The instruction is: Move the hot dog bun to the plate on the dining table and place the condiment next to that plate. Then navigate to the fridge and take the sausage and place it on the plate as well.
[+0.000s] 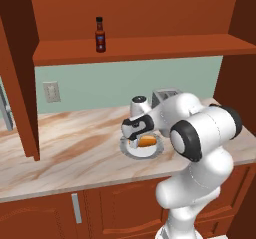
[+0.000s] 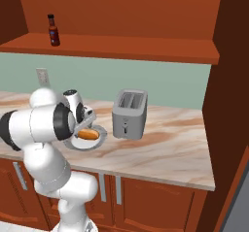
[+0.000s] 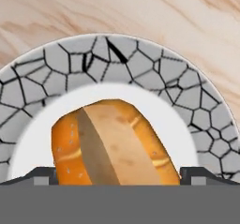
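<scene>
Resting on plate (image 3: 187, 96) — bun (image 3: 115, 143)

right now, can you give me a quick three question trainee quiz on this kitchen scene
1. True or false: the small golden-orange bread roll lies on the grey crackle-rimmed plate.
2. Where does the slim dark sauce bottle with the black cap stand? A) on the counter B) on the red-brown wooden shelf C) on the plate
3. Fill in: the silver two-slot ______ stands on the marble counter.

Key: 1 true; 2 B; 3 toaster. The fingers stand open either side of the roll.
</scene>
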### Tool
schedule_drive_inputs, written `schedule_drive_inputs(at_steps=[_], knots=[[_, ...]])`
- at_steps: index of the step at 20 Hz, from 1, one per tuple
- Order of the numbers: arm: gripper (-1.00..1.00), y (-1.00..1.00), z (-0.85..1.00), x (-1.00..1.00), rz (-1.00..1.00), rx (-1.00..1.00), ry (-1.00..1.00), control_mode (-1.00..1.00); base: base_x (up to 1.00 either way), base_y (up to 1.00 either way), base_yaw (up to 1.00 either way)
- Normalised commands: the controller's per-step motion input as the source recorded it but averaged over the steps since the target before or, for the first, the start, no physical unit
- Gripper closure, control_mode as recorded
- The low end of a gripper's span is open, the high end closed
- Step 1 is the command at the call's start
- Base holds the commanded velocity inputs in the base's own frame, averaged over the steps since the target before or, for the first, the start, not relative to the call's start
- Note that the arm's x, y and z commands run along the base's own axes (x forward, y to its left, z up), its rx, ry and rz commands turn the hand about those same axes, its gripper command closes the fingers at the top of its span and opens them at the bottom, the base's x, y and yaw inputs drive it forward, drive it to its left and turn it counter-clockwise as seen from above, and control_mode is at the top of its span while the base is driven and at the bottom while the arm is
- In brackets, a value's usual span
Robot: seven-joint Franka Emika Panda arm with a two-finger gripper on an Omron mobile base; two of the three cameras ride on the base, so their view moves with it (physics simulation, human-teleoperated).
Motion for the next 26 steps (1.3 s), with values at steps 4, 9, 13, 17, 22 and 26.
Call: schedule_drive_inputs(at_steps=[4,9,13,17,22,26], knots=[[-1.00,0.00,-0.49,0.00,0.05,-0.02,0.00,-1.00,0.00,0.00,0.00],[1.00,0.00,-0.54,0.01,0.03,-0.01,0.00,-1.00,0.00,0.00,0.00],[1.00,-0.09,-0.12,-0.07,0.00,0.00,-0.02,-1.00,0.00,0.00,0.00],[1.00,0.00,0.89,-0.46,0.00,0.00,-0.14,-1.00,0.00,0.00,0.00],[1.00,0.00,1.00,-0.56,-0.02,0.01,-0.06,-1.00,0.00,0.00,0.00],[1.00,-0.01,1.00,-0.41,-0.15,0.08,0.03,-1.00,0.00,0.00,0.00]])
